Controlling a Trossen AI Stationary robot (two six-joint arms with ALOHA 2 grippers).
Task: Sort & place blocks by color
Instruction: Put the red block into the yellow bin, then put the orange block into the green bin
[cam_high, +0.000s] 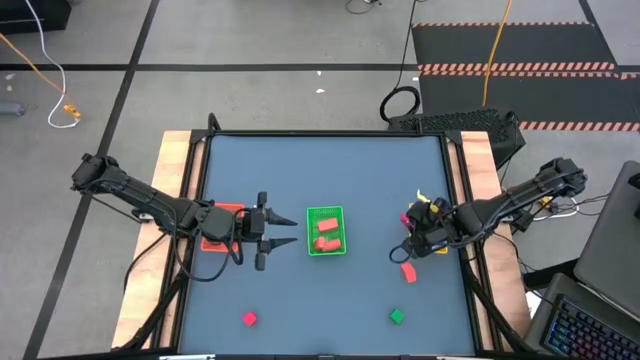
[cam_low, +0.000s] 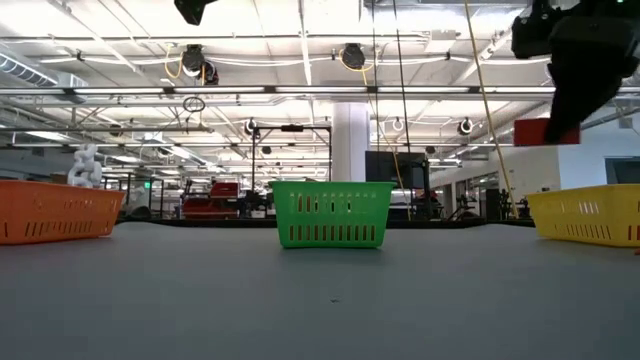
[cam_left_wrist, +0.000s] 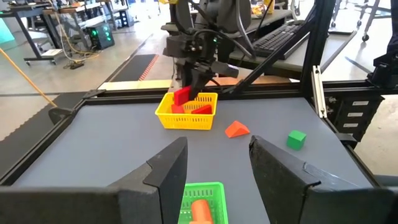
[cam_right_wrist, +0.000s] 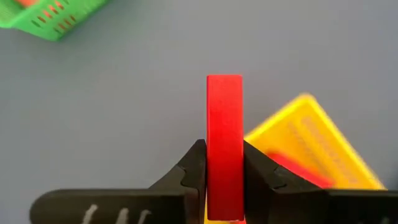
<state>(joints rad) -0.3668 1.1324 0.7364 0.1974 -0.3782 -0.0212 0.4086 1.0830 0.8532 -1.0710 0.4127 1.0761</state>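
My right gripper is shut on a red bar block and hangs over the yellow tray at the table's right; the left wrist view shows the red bar block just above the yellow tray, which has red blocks in it. My left gripper stands open in the air between the orange tray and the green tray, holding nothing. On the table lie a salmon block, a green cube and a pinkish-red cube. My right gripper pinches the red bar between its two fingers, on the bar's two long sides near the end closest to the wrist. The fingers slant downward and lie along the bar, whose free end sticks out past the fingertips. The bar is lifted clear.
The green tray holds salmon blocks. The three trays stand in a row across the table's middle: the orange tray, the green tray and the yellow tray. Bare grey table lies along the near and far sides.
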